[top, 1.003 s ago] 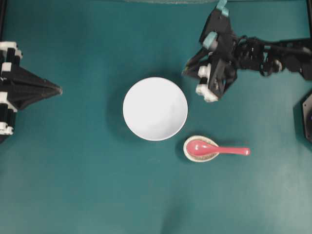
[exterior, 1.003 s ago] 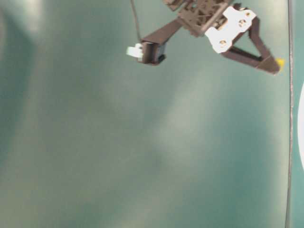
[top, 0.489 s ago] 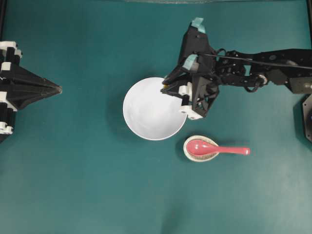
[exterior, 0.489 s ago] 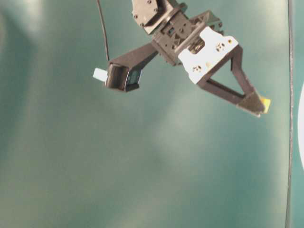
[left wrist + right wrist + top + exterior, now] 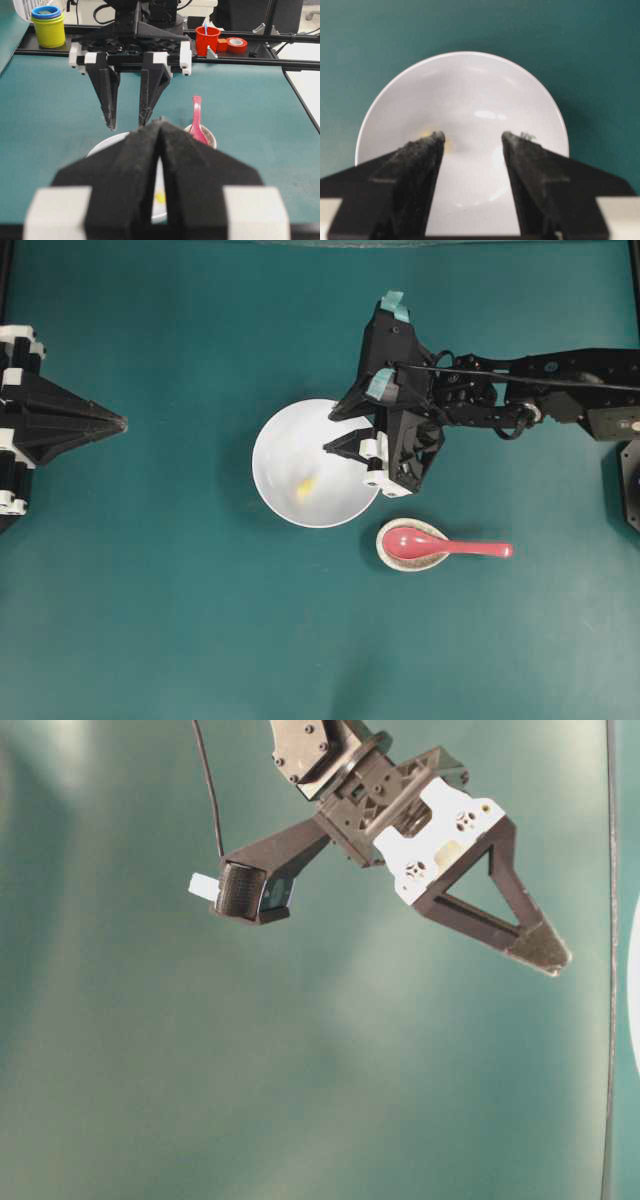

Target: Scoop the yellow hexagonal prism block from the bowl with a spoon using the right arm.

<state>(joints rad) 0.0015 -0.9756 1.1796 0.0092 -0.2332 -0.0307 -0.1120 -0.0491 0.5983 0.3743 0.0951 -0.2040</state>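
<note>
The white bowl [image 5: 290, 440] sits mid-table. A blurred yellow hexagonal prism block [image 5: 306, 484] lies inside it, free of any gripper; it also shows as a yellow smear [image 5: 448, 144] beside one finger. My right gripper [image 5: 329, 434] hangs over the bowl's right side, open and empty [image 5: 472, 136]. The pinkish-red spoon [image 5: 440, 547] lies right of the bowl in front, its head in a small speckled dish [image 5: 384, 553], its handle pointing right. My left gripper [image 5: 112, 423] rests shut at the far left, pointing at the bowl [image 5: 160, 123].
A black fixture [image 5: 630, 480] pokes in at the right edge. Beyond the table's far side stand a yellow-and-blue cup [image 5: 47, 25], a red cup [image 5: 207, 40] and a red tape roll [image 5: 236, 45]. Teal mat surrounds the bowl and dish.
The right gripper came from the back right to over the bowl, carrying the yellow block at its tips. It has now opened, and the block is down in the bowl.
</note>
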